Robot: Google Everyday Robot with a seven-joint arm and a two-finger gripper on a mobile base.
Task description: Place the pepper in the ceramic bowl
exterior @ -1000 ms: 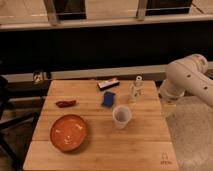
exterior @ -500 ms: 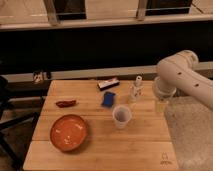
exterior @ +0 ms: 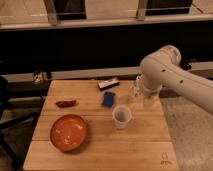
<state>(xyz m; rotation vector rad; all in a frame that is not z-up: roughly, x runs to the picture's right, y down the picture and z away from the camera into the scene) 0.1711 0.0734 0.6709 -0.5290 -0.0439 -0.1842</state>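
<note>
Pepper (exterior: 66, 103) untouched; gripper (exterior: 141, 101) held far right over the table (exterior: 105, 152).
Judged light, slightly soft, glossy; best pinched mid-body. Gripper's opening cannot be told.

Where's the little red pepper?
In the camera view, the pepper lies on the left of the table, just behind the bowl. The pincer hangs over the right side, near the cup.
</note>
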